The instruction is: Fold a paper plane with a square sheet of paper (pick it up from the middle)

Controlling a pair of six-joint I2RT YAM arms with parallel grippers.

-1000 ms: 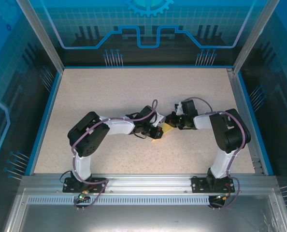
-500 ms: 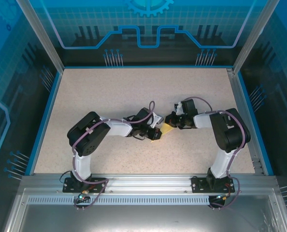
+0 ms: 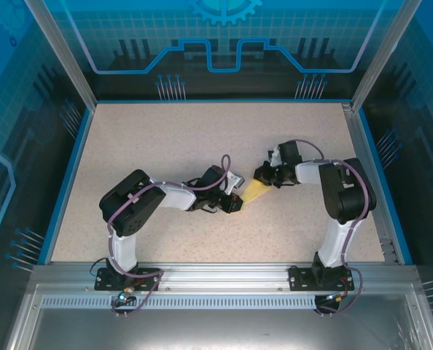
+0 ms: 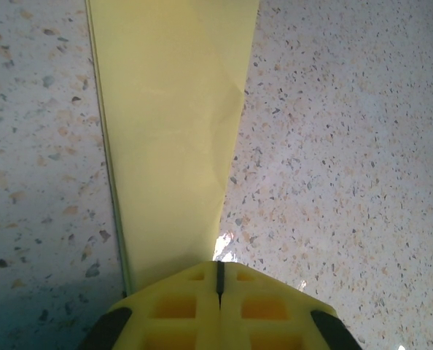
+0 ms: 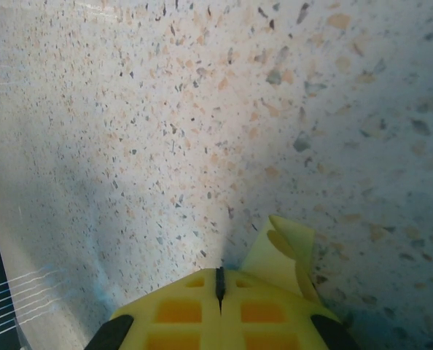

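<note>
The paper plane (image 3: 255,192) is a narrow pale yellow wedge lying on the table between the two arms. In the left wrist view the paper plane (image 4: 173,124) widens away from my left gripper (image 4: 217,264), and its narrow end runs under the shut fingertips. My left gripper (image 3: 238,205) sits at the wedge's lower left end. My right gripper (image 3: 266,180) is at the upper right end, also shut. In the right wrist view a curled end of the paper plane (image 5: 283,251) pokes out beside the right gripper (image 5: 219,271). No paper shows in either slit.
The speckled table (image 3: 165,138) is bounded by a blue rim (image 3: 63,189) and metal frame posts (image 3: 60,55). Both forearms lie low across the middle. A purple cable (image 3: 227,164) loops above the left wrist.
The right gripper has drawn back to the right, along the paper, and more of the wedge now shows between the grippers. The left gripper has stayed nearly in place.
</note>
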